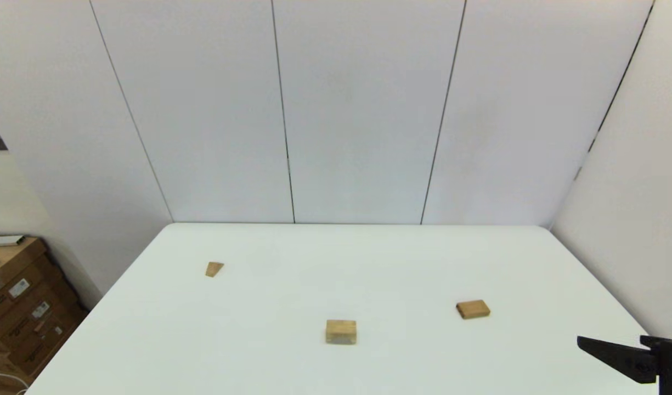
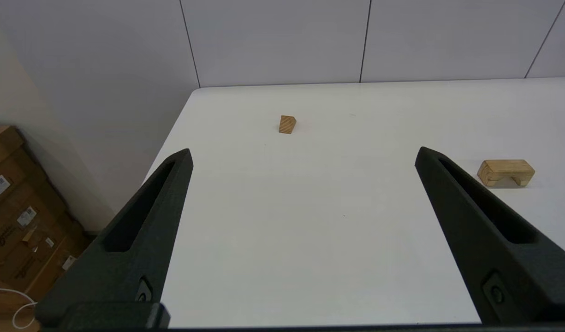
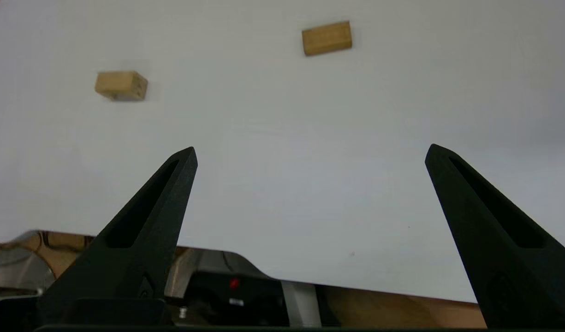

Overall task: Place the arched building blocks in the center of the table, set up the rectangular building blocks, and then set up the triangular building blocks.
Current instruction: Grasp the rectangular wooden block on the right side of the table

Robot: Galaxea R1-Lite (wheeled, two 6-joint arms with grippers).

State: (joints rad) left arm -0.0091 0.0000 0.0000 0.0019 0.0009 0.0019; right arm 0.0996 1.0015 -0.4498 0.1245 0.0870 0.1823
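The right claw hangs wide open and empty over the near right corner of the tabletop; its own view shows both black fingers spread far apart with nothing between them. Ahead of it and off to its left sits the arched block, chunky, hollow side down on the tabletop, already close to the middle. The rectangular slab lies flat ahead of the right claw, nearer to it than the arch, long axis running roughly across the claw's line of approach. The left claw is also fully open and holds nothing, parked out of the head view; the small triangular wedge lies ahead of it, well apart. I judge the right arm better placed for the slab.
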